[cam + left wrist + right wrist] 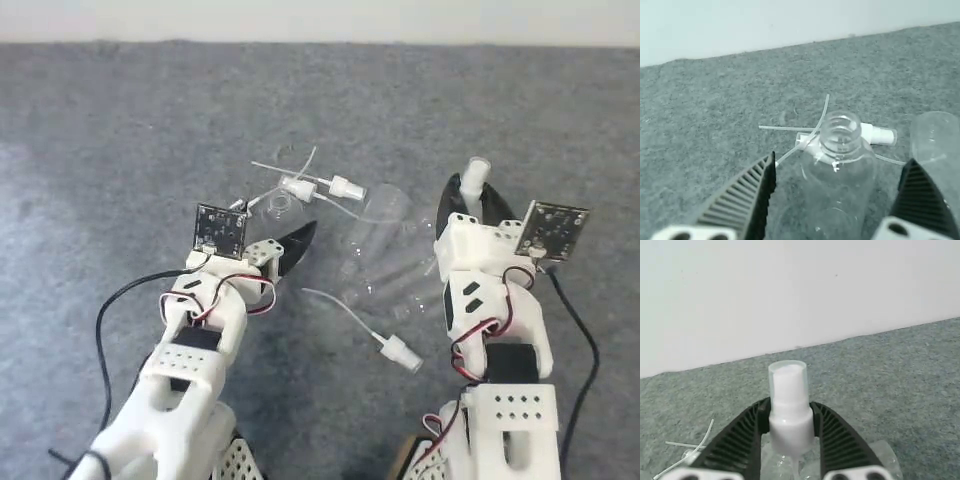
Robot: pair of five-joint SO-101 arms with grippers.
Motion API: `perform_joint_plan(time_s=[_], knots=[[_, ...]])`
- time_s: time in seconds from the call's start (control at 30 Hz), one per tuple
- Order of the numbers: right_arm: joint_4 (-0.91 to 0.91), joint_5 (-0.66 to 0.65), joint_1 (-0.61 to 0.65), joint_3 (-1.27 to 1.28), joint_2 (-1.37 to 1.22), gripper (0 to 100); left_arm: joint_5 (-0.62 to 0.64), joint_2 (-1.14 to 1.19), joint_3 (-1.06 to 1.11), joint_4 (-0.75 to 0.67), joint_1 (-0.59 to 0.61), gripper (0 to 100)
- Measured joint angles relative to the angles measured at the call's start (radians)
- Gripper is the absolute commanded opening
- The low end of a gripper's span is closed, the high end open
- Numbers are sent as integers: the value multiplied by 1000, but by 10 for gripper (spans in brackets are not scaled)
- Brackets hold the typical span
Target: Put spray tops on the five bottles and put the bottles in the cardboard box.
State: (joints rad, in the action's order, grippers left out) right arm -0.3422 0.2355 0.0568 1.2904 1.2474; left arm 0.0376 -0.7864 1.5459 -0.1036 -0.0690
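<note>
A clear bottle (837, 165) with an open neck lies between the jaws of my left gripper (840, 165), which is open around it and not squeezing. From above, that bottle (280, 207) sits just past my left gripper (275, 226). My right gripper (788, 412) is shut on a white spray top (787, 385), held upright with its clear cap upward. In the high view this spray top (477, 172) sticks out of the right gripper (475, 196) at the right of the bottle pile.
Several clear bottles (385, 250) lie in a heap between the arms. Two white spray tops (300, 187) (345, 187) with thin tubes lie beyond the left bottle. A third spray top (400, 352) lies nearer, between the arm bases. Grey carpet (120, 150) covers the table.
</note>
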Motion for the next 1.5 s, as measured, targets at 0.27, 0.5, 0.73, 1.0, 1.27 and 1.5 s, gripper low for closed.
perform_joint_plan(time_s=[0.27,0.5,0.73,1.0,1.27,1.5], knots=[[3,0,-2,0,0,9,52,-393,0,350,0,364],[3,0,-2,0,0,9,123,-647,0,554,44,295],[3,0,0,0,0,9,127,-798,0,605,129,202],[3,0,0,0,0,9,133,-934,118,605,210,62],[3,0,15,0,0,9,133,-1014,150,629,296,12],[3,-83,46,0,0,7,133,-1014,150,629,348,12]])
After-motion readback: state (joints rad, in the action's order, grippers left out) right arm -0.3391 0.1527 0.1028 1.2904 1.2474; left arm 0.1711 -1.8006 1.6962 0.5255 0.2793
